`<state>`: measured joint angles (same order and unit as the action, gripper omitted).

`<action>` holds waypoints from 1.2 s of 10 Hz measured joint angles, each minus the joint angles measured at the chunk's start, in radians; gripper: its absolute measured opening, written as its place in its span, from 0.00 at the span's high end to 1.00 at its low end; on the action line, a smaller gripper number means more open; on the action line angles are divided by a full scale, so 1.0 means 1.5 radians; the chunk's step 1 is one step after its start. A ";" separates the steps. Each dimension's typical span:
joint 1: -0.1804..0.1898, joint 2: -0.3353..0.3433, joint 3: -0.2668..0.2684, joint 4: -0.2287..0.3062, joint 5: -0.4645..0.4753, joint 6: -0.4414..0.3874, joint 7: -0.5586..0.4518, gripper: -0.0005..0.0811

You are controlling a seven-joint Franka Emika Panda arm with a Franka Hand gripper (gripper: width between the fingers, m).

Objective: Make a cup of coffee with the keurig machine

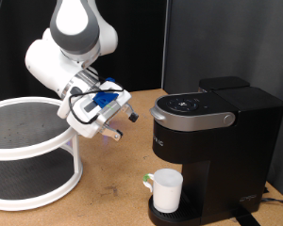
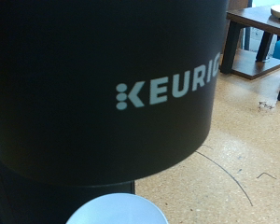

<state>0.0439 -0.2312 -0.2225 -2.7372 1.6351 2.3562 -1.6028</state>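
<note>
The black keurig machine [image 1: 215, 132] stands at the exterior view's right, its grey-silver lid handle down and round buttons on top. The white cup [image 1: 166, 190] sits on its drip tray under the spout, handle toward the exterior view's left. My gripper [image 1: 123, 122] hovers in the air to the left of the machine's head, a short gap away, pointing at it. I see nothing between its fingers. In the wrist view the machine's front with the KEURIG lettering [image 2: 168, 89] fills the picture, and the cup's rim [image 2: 117, 211] shows at the edge. The fingers do not show there.
A white two-tier round rack [image 1: 28, 151] stands at the exterior view's left on the cork tabletop [image 1: 113, 202]. A dark curtain hangs behind. A thin cable [image 2: 229, 173] lies on the tabletop beside the machine, and wooden furniture legs [image 2: 257, 47] stand beyond.
</note>
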 joint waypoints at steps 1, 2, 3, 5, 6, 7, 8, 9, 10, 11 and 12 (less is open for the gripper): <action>0.001 -0.006 0.002 0.003 -0.008 -0.008 0.023 0.01; 0.001 -0.021 0.004 0.009 -0.028 -0.019 0.067 0.01; 0.001 -0.039 0.008 0.015 -0.058 -0.030 0.123 0.01; 0.002 -0.076 0.017 0.027 -0.106 -0.049 0.191 0.01; 0.003 -0.096 0.022 0.031 -0.112 -0.054 0.206 0.01; 0.003 -0.115 0.025 0.035 -0.114 -0.061 0.217 0.01; 0.003 -0.134 0.027 0.039 -0.117 -0.068 0.230 0.01; 0.003 -0.154 0.030 0.043 -0.123 -0.072 0.245 0.01; 0.003 -0.174 0.034 0.047 -0.131 -0.072 0.268 0.01; 0.003 -0.194 0.036 0.051 -0.135 -0.074 0.294 0.01; 0.003 -0.212 0.036 0.047 -0.139 -0.075 0.312 0.01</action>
<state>0.0478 -0.5485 -0.1682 -2.6660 1.4272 2.2433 -1.1348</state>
